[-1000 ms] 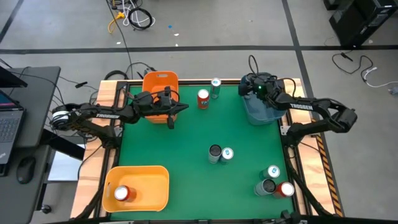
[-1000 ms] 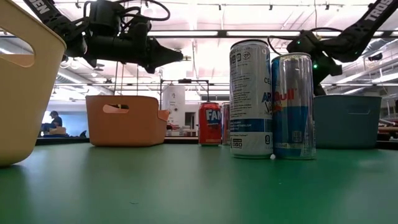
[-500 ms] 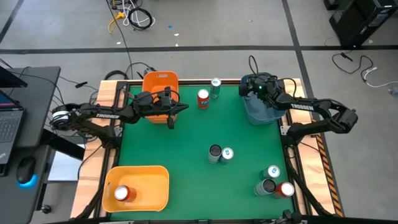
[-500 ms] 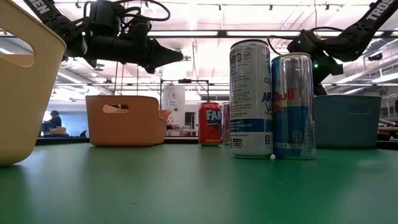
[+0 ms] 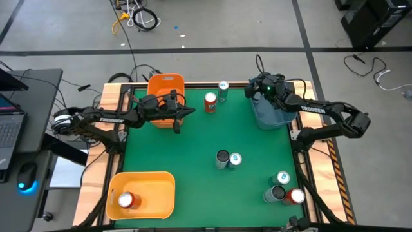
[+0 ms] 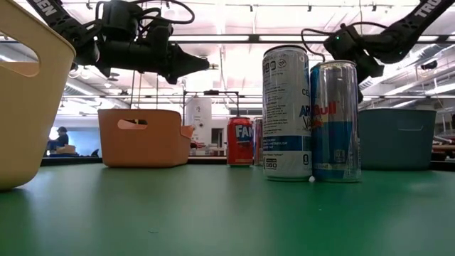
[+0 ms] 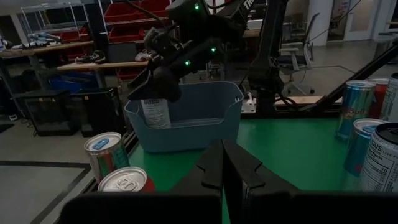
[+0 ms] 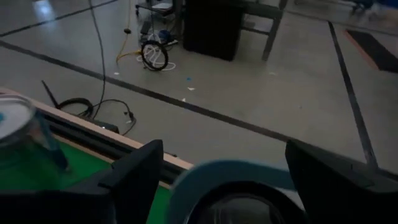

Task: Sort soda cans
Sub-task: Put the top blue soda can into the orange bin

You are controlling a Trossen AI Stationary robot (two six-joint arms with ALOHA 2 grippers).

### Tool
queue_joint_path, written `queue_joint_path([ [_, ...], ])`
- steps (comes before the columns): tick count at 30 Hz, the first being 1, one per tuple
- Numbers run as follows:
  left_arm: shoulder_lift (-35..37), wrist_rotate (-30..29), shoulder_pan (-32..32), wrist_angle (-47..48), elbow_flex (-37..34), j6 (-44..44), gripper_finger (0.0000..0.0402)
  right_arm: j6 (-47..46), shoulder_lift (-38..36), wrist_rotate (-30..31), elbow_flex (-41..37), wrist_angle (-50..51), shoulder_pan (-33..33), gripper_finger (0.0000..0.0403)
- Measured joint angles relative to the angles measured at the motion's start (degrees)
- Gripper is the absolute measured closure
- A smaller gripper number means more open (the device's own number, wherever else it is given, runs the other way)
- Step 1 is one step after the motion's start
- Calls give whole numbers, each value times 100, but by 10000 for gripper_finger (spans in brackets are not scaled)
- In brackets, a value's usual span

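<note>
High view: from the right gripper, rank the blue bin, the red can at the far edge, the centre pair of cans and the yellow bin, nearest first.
From the right gripper, open:
1. Blue bin, directly under it at the far right.
2. Red can, far edge, mid-table.
3. Centre pair of cans, mid-table.
4. Yellow bin, near left corner.

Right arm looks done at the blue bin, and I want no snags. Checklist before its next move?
1. Right gripper open above blue bin: ok.
2. Dropped can inside the bin rim: ok.
3. Dropped can settled on the bin floor: cannot tell.
4. Left gripper shut, empty, beside orange bin: ok.
5. Table sorted: not ok, seven loose cans stand outside the bins.
</note>
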State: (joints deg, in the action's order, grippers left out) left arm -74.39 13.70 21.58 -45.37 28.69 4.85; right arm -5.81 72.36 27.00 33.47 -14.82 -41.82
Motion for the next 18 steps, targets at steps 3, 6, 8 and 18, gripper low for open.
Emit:
queue_joint_path([
  [3, 0, 0, 0, 1, 0, -55, 400, 139, -66, -2, 118, 184, 175, 78],
  [6, 0, 0, 0, -18, 0, -61, 400, 245, -221, 17, 139, 265, 350, 79],
  [8, 0, 0, 0, -15, 0, -67, 400, 305, -381, 24, 140, 263, 458, 80],
  [18, 0, 0, 0, -13, 0, -86, 400, 810, -1278, 37, 142, 252, 1062, 94],
])
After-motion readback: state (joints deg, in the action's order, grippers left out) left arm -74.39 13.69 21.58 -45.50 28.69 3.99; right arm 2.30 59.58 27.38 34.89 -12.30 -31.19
